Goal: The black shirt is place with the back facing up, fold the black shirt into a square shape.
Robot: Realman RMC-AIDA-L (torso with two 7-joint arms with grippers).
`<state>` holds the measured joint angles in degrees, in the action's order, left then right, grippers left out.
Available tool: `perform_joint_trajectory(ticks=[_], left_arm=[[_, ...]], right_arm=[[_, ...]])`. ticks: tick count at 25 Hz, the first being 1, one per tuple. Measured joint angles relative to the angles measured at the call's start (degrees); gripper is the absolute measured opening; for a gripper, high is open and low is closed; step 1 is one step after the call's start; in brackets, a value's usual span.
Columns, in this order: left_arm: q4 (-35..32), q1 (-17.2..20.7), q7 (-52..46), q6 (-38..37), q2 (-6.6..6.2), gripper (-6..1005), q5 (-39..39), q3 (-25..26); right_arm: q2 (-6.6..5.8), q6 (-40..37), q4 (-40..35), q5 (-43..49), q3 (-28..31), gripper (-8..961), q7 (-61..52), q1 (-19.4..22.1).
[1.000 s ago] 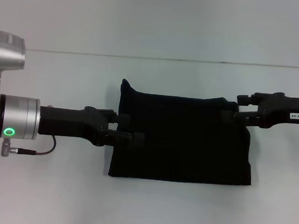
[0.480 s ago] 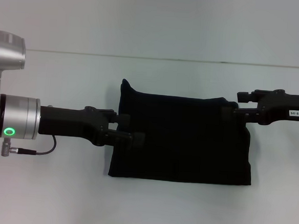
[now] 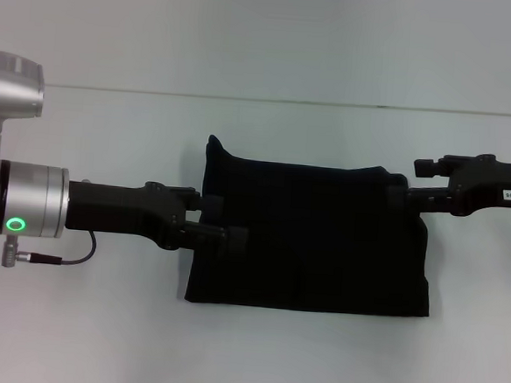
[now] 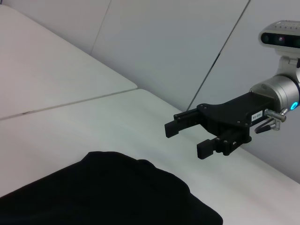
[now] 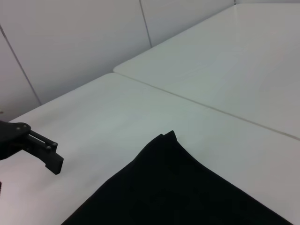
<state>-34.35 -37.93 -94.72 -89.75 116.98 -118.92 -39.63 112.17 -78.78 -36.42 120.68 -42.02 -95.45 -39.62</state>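
Observation:
The black shirt (image 3: 313, 239) lies folded into a flat rectangle in the middle of the white table, with no lettering showing. My left gripper (image 3: 227, 222) reaches in from the left and hovers open at the shirt's left edge. My right gripper (image 3: 416, 180) is at the shirt's upper right corner, just off the fabric. In the left wrist view the right gripper (image 4: 190, 138) stands open above the table with nothing in it, beyond the shirt (image 4: 103, 192). The right wrist view shows the shirt (image 5: 187, 192) and one of the left gripper's fingers (image 5: 44, 152) off the cloth.
The white table (image 3: 80, 319) runs wide on every side of the shirt, and a seam line (image 3: 244, 98) crosses it at the back. A grey wall stands behind the table.
My right gripper has drawn back a little to the right, away from the shirt's corner. The left arm and the shirt have not moved.

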Motion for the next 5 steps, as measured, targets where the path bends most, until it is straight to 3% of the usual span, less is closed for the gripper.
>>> perform_joint_trajectory(ticks=[5], left_arm=[[-0.11,-0.11,-0.7,0.28,0.0,888,-0.5,0.07]], right_arm=[[0.3,0.23,0.0,0.0,-0.03,861,0.19,0.14]])
